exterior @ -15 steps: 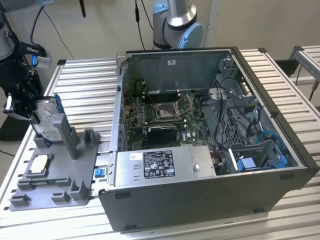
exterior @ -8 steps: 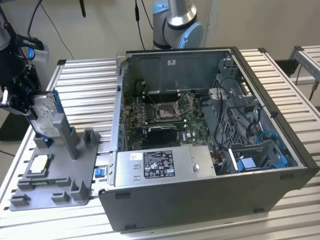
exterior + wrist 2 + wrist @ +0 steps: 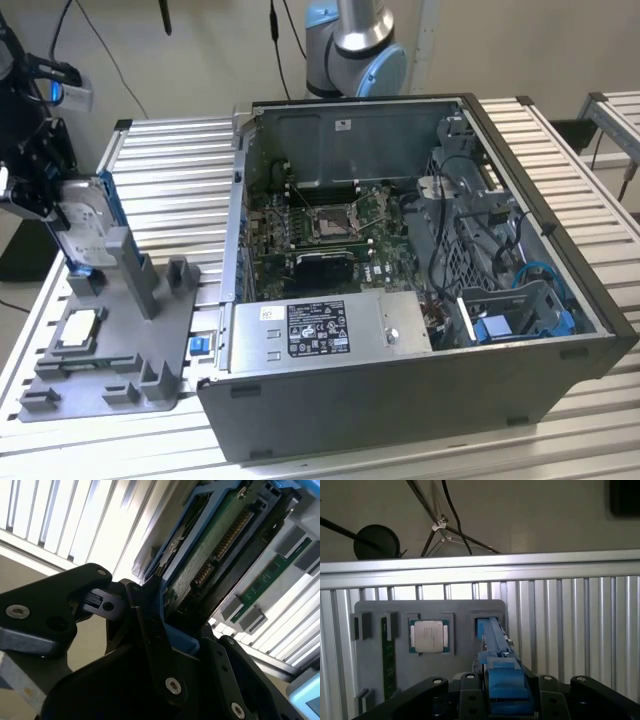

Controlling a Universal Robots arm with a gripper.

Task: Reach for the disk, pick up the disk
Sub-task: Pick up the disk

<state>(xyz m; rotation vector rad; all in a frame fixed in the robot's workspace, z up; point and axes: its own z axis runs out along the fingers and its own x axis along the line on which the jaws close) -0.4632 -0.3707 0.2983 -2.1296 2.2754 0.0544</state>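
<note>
Blue-framed, the disk [image 3: 82,222] stands on edge in the grey fixture [image 3: 110,370] at the exterior view's left, apparently so its rim stays reachable. The gripper [image 3: 502,692] is clenched across that frame.

**Inspector:** What stands on the worktop [image 3: 170,170]?

**Assistant:** An open computer case [image 3: 400,410], laid on its side, takes the middle and reaches toward the edge on the exterior view's right. A grey holder tray [image 3: 120,350] lies just beside it, at the edge on the exterior view's left.

**Inspector:** Contents of the case?

**Assistant:** A green motherboard [image 3: 300,225] with a processor socket [image 3: 331,222]. A silver power supply [image 3: 400,325] carrying a dark label. Black cables [image 3: 440,240]. A blue bracket [image 3: 500,328] in a corner bay.

**Inspector:** And the tray?

**Assistant:** A small square silver chip [image 3: 80,328] lies flat in a recess. The first wrist view shows a green memory module [image 3: 388,655] in a slot just beside it.
</note>
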